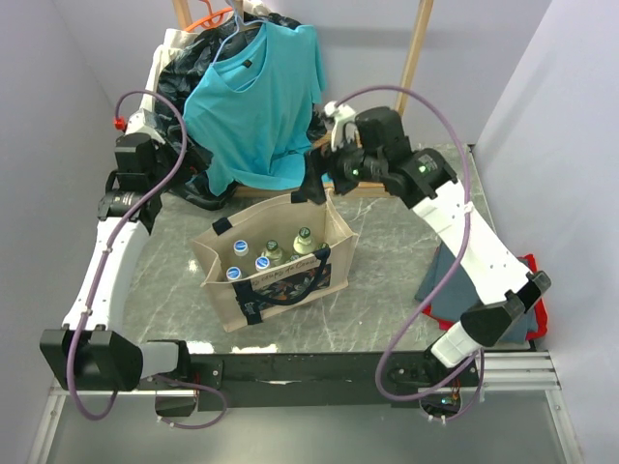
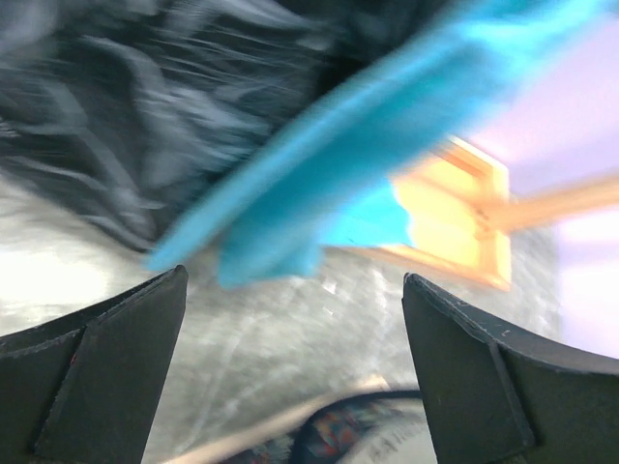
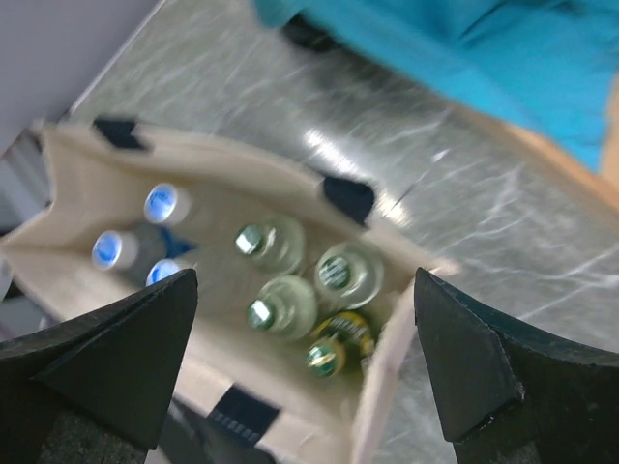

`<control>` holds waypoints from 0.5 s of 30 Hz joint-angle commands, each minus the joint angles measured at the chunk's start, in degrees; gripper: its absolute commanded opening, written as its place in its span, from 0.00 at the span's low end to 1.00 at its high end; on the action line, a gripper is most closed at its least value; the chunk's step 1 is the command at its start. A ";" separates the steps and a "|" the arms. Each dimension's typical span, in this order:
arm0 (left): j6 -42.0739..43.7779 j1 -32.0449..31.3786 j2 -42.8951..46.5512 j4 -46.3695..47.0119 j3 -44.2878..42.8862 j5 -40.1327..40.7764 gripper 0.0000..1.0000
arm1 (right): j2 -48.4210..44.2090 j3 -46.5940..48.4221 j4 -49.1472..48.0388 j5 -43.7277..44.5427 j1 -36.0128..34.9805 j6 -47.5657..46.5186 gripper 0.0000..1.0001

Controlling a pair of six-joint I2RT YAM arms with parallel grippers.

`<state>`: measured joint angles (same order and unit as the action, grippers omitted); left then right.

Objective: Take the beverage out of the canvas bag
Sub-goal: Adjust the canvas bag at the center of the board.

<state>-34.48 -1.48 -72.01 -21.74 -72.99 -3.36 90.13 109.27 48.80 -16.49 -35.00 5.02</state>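
Right gripper [image 3: 305, 282]: jaws wide, nothing held, poised above canvas bag [image 1: 215, 266] on counter [image 1: 387, 256]. Beverage bottles [image 3: 336, 275] upright inside. One to be centred between jaws before descent

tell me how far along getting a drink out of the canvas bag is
Done: nothing yet; every bottle in view stands inside the canvas bag. In hand: the right gripper hovers open above the bag's mouth, holding nothing; the left gripper is open too, off by the teal shirt. Left: descend, grip one bottle, lift it out.
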 commanded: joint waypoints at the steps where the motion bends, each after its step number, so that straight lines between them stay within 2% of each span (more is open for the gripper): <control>1: 0.38 0.07 4.85 3.54 -3.65 -14.81 0.99 | -4.51 -4.50 -0.72 -3.20 -2.96 -0.18 0.98; 3: 0.11 -0.46 6.00 3.90 -3.82 -18.68 0.99 | -5.22 -7.31 -2.20 -2.67 -3.75 -0.01 0.97; 8: 0.64 -2.82 11.97 0.12 -2.69 -19.50 0.99 | -6.37 -11.88 -4.50 -0.57 -4.20 0.43 0.98; 15: -1.64 -5.64 24.18 -1.82 5.04 -25.20 0.99 | -4.08 -11.10 -5.37 2.51 -4.28 -0.53 0.98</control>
<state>-35.05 -6.22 -52.99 -22.37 -70.54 -22.92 86.21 96.84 46.70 -16.16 -39.11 5.15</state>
